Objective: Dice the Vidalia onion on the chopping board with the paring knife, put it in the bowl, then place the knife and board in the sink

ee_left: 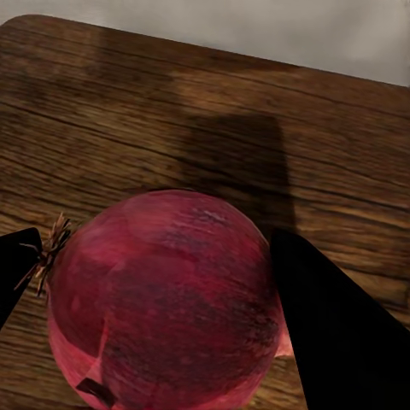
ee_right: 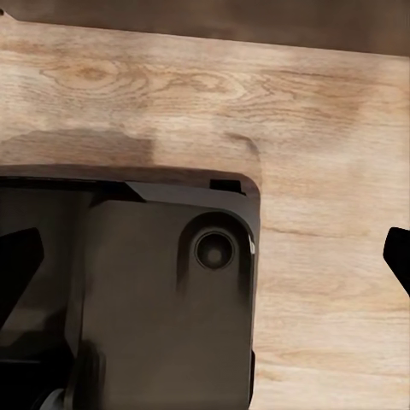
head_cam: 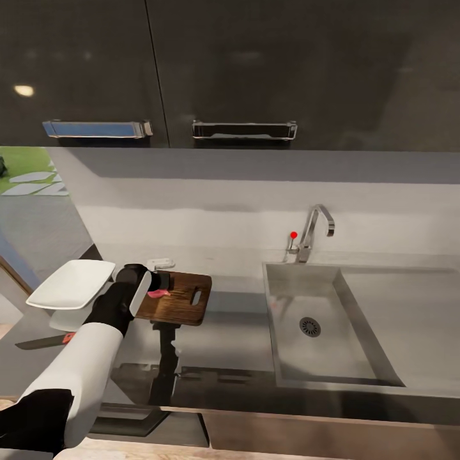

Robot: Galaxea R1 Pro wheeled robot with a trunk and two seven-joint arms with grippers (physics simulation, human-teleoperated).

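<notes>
The Vidalia onion (ee_left: pixel 162 299), dark red with a dry root tuft, sits between the two black fingers of my left gripper (ee_left: pixel 162 307), which is shut on it just above the brown chopping board (ee_left: pixel 205 128). From the head camera, the left gripper (head_cam: pixel 157 289) holds the onion (head_cam: pixel 158 294) over the left half of the board (head_cam: pixel 185 300). The white bowl (head_cam: pixel 70 284) stands left of the board. The paring knife (head_cam: pixel 45 342) lies on the countertop (head_cam: pixel 236 332) in front of the bowl. The sink (head_cam: pixel 300 358) is to the right. My right gripper (ee_right: pixel 205 265) hangs open over the wood floor.
A chrome tap (head_cam: pixel 314 230) with a red knob (head_cam: pixel 294 235) stands behind the sink. Dark wall cabinets (head_cam: pixel 230 70) hang overhead. A small white object (head_cam: pixel 160 262) lies behind the board. The robot's dark base (ee_right: pixel 145 299) is below the right gripper.
</notes>
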